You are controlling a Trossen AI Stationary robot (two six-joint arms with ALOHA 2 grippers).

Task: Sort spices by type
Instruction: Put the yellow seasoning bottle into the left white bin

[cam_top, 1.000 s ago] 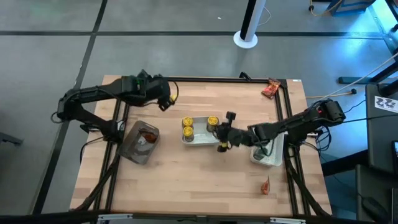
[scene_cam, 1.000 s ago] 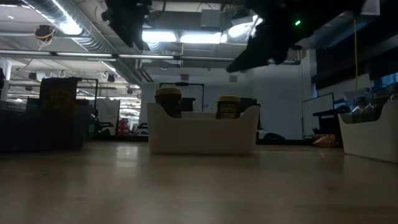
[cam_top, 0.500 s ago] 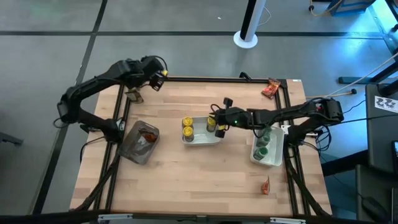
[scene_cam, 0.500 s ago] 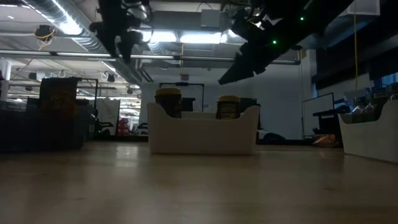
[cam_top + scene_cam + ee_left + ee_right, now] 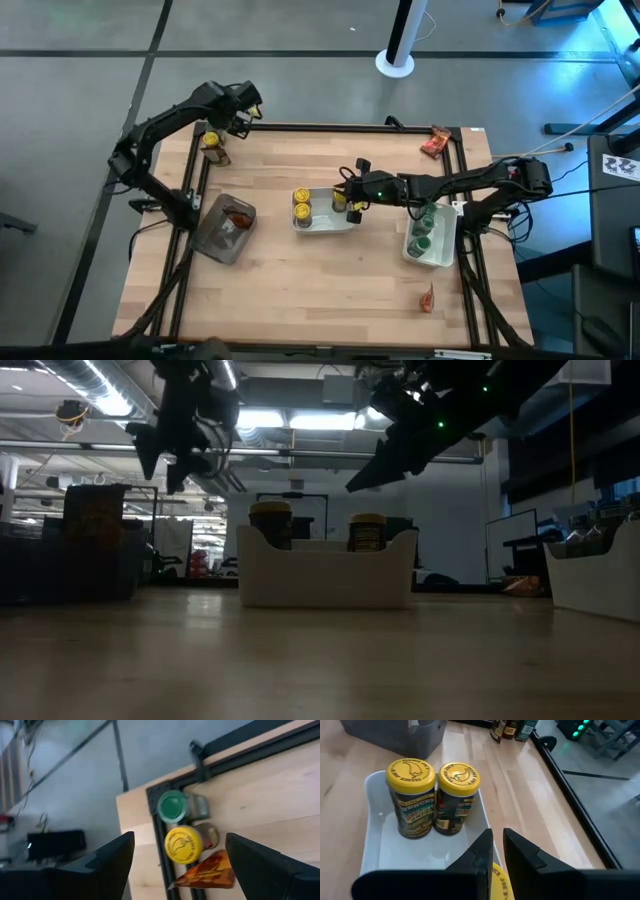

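Three spices sit at the table's far left corner: a green-lidded jar [image 5: 172, 806], a yellow-lidded jar [image 5: 184, 845] and a red-orange packet [image 5: 207, 872]. My left gripper [image 5: 233, 118] hangs open above them, slanting down, one finger on either side in its wrist view, touching none. The middle white tray [image 5: 322, 226] holds two yellow-lidded jars [image 5: 411, 795] [image 5: 457, 795] at its left end and a third [image 5: 500, 882] at its right end. My right gripper [image 5: 350, 198] is shut above that third jar, clear of it in the low view [image 5: 352, 486].
A white tray [image 5: 438, 258] with green-lidded jars [image 5: 424, 232] stands at the right edge. A clear grey bin [image 5: 222, 232] at the left holds a red-orange packet [image 5: 238, 220]. Loose packets lie at the far right corner [image 5: 435, 143] and near right [image 5: 428, 298].
My left gripper has swung from over the table's far left part out to the far left corner, sinking a little and turning as it went; it stays open. My right gripper has moved toward the far edge, over the middle tray's right end, then held still, shut.
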